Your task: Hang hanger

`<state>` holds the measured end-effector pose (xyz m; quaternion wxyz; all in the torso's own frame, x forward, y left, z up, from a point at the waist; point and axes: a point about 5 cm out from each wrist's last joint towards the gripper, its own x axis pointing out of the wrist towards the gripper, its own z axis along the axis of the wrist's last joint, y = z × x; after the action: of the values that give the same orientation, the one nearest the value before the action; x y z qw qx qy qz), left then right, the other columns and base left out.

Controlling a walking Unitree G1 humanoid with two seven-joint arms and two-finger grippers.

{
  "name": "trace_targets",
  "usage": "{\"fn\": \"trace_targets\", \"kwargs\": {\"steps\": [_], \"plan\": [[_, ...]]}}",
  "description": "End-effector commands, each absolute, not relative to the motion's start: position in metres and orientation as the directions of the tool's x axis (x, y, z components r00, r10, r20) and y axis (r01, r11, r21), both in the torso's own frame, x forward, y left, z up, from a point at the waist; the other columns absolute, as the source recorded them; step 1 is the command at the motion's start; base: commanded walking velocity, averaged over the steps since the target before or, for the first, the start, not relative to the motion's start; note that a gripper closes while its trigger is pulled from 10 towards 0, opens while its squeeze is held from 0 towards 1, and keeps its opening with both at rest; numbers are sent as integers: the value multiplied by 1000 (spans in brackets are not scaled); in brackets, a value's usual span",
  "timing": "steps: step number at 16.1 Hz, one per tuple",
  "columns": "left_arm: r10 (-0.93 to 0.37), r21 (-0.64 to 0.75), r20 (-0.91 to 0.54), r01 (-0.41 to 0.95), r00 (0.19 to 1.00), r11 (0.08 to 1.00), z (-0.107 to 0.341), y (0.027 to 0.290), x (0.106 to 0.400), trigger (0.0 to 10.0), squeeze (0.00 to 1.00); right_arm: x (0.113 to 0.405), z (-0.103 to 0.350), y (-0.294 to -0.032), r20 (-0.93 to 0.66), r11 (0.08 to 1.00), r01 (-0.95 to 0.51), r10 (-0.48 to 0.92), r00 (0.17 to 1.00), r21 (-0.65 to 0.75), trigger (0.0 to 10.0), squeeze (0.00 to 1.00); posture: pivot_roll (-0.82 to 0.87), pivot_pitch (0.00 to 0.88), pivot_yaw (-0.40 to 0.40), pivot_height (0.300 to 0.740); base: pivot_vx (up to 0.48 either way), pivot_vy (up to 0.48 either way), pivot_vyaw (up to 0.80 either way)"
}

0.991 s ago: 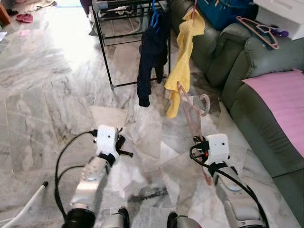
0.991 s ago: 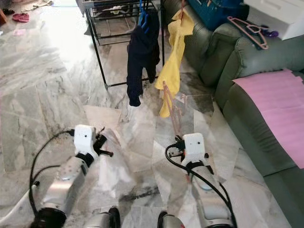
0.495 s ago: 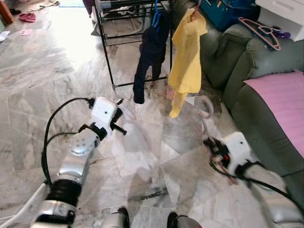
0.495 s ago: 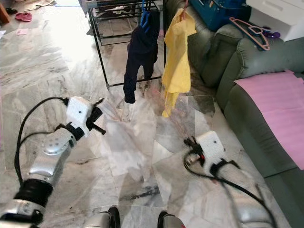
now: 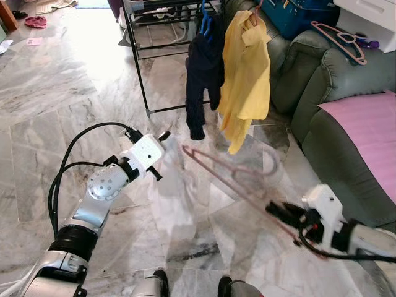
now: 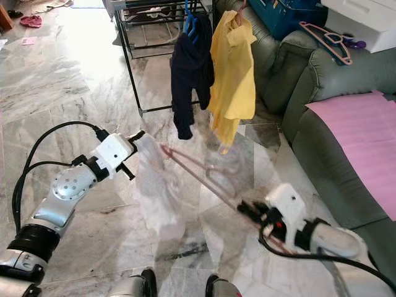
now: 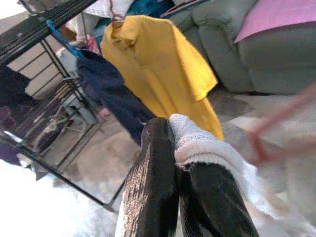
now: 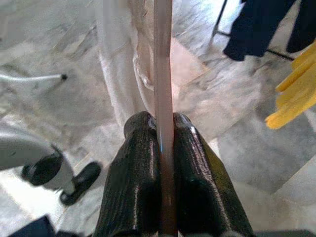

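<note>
Clamping the pink hanger [image 8: 162, 74], right tool [image 8: 163, 129]; left tool [image 7: 174, 143] pinches white cloth [image 7: 202, 148].

Pink hanger [image 5: 229, 176], tilted, bare

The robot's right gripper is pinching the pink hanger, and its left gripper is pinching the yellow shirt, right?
Not quite. The left gripper pinches a white cloth, not the yellow shirt, which hangs on the rack; the left wrist view shows it. The right gripper does pinch the pink hanger.
</note>
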<state>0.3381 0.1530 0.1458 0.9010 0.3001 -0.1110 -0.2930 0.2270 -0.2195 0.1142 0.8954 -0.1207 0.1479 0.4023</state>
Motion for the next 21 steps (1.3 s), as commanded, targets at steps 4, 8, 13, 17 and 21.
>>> {"fn": "trace_targets", "kwargs": {"steps": [4,8,13,17,21], "plan": [[-567,687,35,392,823,612,149,164,344,10000,0,212,118,-217,-403,567,-823,748,527,-24,10000,0,-53,224,-3,740,0,0,0],[-569,686,63,378,820,621,154,163,346,10000,0,204,115,-216,-431,532,-846,769,473,22,10000,0,-51,221,-2,740,0,0,0],[-599,675,111,382,793,631,163,158,344,10000,0,208,111,-214,-439,536,-844,762,476,15,10000,0,-46,217,-2,740,0,0,0],[-555,688,96,348,826,637,164,165,349,10000,0,225,109,-215,-433,590,-795,685,586,-142,10000,0,-41,219,-2,740,0,0,0],[-354,666,120,189,927,721,161,188,359,10000,0,243,108,-214,-360,659,-685,585,726,-311,10000,0,-43,219,-2,740,0,0,0]]}}
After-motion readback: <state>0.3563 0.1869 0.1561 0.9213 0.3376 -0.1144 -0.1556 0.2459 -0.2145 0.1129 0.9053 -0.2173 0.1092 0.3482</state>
